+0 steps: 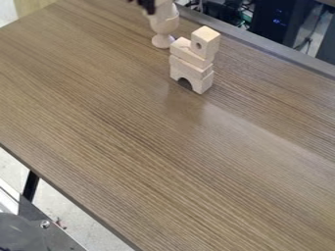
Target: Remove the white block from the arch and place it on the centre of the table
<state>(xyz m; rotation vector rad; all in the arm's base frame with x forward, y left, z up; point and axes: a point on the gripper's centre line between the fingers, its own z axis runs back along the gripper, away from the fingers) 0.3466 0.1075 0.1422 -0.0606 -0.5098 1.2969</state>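
Block [205,42] above the arch [202,84] could be toppled by off-centre contact; whether the gripper [149,6] is open cannot be determined.

Evenly bright, soft glare across table [226,125]

From where I stood, the pale, whitish wooden cube [205,42] sat up on top of the little stack, perched over its right-hand end, with a small round hole in one face. Beneath it lay an angled wooden block [188,52], then a flat rectangular block [190,66], and at the bottom the arch block [204,84], upright, its half-round opening facing down onto the brown wood-grain table [137,127], near the far edge.
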